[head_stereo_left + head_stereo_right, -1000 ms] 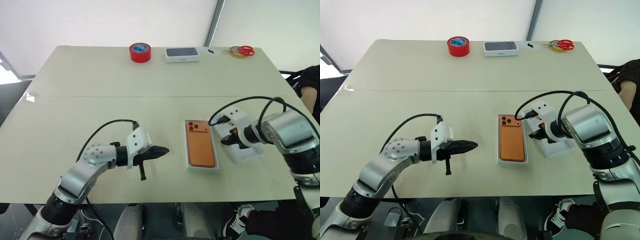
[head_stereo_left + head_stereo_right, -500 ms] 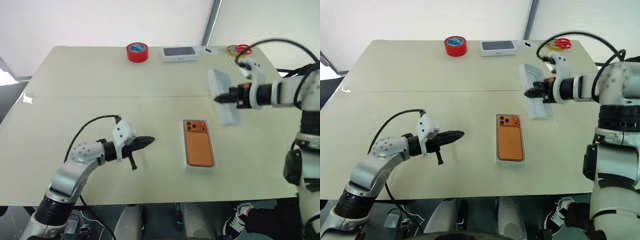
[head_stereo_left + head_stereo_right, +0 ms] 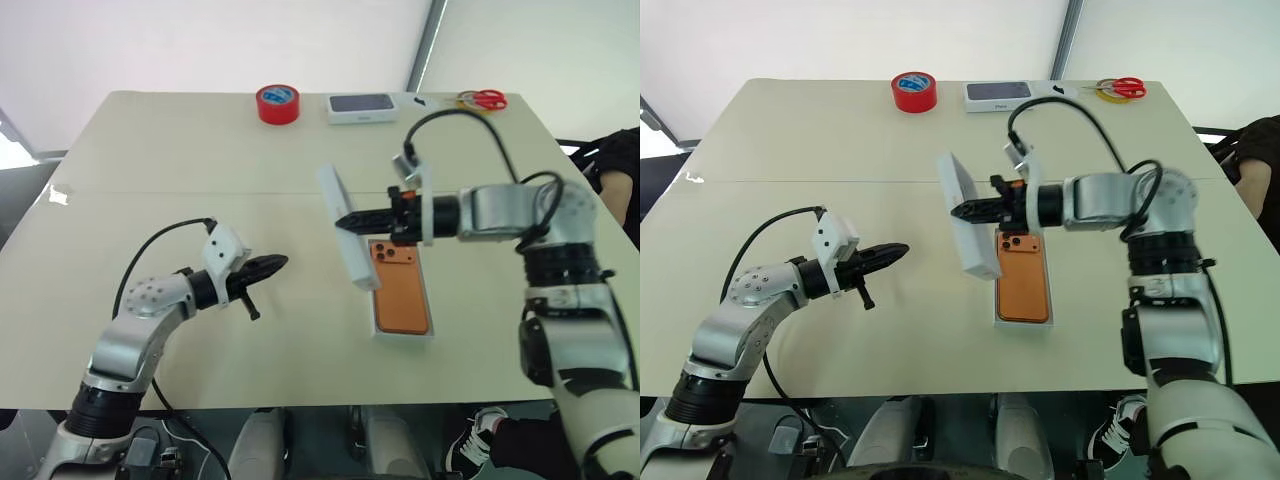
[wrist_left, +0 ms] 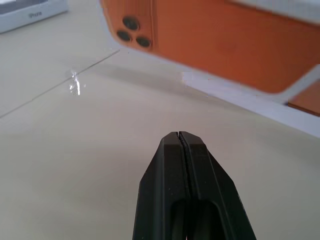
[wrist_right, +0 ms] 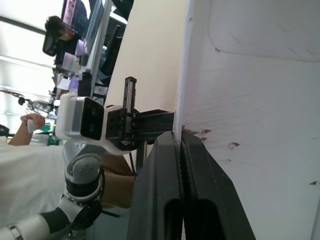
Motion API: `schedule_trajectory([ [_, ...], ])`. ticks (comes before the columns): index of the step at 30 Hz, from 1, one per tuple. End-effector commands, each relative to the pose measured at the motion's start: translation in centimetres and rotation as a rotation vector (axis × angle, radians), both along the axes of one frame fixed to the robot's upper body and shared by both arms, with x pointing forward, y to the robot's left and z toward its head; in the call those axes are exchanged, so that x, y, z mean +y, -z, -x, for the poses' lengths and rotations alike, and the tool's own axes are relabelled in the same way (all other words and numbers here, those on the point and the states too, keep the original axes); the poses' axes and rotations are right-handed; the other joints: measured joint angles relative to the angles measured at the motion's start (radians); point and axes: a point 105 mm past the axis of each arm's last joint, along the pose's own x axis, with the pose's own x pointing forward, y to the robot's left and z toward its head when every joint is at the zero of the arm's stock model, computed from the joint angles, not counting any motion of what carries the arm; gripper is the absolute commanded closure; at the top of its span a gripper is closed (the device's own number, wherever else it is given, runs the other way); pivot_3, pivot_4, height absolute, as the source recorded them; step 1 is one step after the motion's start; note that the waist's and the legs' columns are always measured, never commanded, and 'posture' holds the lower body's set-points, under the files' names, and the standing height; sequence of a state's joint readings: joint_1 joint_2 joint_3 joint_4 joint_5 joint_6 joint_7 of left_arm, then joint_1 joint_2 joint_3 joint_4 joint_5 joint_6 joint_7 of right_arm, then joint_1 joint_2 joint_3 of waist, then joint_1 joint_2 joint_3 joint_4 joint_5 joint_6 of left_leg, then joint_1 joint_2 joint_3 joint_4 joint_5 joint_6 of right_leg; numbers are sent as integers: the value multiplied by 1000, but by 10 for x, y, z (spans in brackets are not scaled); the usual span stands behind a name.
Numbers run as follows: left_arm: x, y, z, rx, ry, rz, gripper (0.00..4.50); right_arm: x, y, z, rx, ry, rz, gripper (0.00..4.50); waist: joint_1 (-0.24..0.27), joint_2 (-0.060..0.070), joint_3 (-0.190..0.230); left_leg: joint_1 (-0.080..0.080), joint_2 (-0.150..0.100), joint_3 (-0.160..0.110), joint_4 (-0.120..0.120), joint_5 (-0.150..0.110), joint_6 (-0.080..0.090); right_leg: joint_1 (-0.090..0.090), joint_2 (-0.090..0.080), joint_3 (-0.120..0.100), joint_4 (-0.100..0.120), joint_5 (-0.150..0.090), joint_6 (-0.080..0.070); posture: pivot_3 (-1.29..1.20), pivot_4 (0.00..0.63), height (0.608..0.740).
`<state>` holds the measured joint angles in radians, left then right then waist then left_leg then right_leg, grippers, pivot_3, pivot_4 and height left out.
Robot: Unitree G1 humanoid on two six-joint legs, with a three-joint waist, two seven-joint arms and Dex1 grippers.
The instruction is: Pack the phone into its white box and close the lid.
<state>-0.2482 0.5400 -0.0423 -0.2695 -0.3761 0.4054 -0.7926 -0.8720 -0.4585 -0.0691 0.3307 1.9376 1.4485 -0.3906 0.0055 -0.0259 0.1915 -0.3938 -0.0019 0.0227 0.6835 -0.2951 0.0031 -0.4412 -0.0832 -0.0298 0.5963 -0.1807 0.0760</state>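
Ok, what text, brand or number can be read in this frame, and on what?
"iPhone", faint and partly cut off: on the side of the white box with a dark top, in the left wrist view.
Phone back, lid, red tape roll: no readable text.

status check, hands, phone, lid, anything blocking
Left hand shut, empty, above the table. Right hand shut on the lid, tilted on edge over the phone's camera end. Phone sits in the white box. Nothing blocking.

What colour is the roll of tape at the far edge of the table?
Red roll of tape with a blue core, clearest in the left eye view.
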Motion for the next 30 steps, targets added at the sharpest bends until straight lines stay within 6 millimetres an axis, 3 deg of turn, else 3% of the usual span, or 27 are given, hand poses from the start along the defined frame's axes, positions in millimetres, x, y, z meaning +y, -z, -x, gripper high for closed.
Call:
schedule_trajectory([
  [1,-13,-7,-2,-36,22,12,4500,7,-4,5,-47,73,-66,4474,1,0,0,0,0,0,0,0,0,0,0,0,0,0,0,0,150,732],
  [4,-23,-7,-4,-35,32,25,4500,9,10,10,-21,158,-66,4474,1,0,0,0,0,0,0,0,0,-1,0,0,0,0,0,0,150,732],
  [7,-35,-3,-7,-27,52,18,4500,-2,25,12,0,227,-15,4474,3,1,0,0,0,0,0,0,0,0,0,0,0,0,0,0,150,732],
  [10,-43,-1,-10,-20,66,19,4500,-12,27,13,-16,244,32,3570,2,1,0,0,0,0,0,0,0,0,0,0,0,0,0,0,150,732],
  [14,-55,0,-13,-14,88,28,4500,-31,18,16,-111,194,172,1515,3,1,0,0,0,0,0,0,0,0,0,0,0,0,0,0,150,732],
  [20,-76,1,-16,-11,118,37,4500,-71,-12,15,-249,184,350,1515,6,1,0,-1,0,0,0,0,0,0,1,0,-1,-1,-1,0,150,732],
  [24,-93,1,-14,-1,154,42,4500,-103,-9,-1,-295,290,484,1515,7,1,0,0,0,1,0,-1,1,0,2,1,-2,-1,-1,0,150,732],
  [27,-104,7,-13,11,171,25,4500,-114,-7,-7,-376,302,590,2278,7,1,0,0,0,1,0,-1,1,0,1,1,-2,-1,-1,0,150,732],
  [30,-109,10,-13,20,177,19,4500,-115,-10,-8,-440,272,614,3822,4,1,0,-1,0,1,0,-1,2,-1,1,1,-2,-1,-1,0,150,732],
])
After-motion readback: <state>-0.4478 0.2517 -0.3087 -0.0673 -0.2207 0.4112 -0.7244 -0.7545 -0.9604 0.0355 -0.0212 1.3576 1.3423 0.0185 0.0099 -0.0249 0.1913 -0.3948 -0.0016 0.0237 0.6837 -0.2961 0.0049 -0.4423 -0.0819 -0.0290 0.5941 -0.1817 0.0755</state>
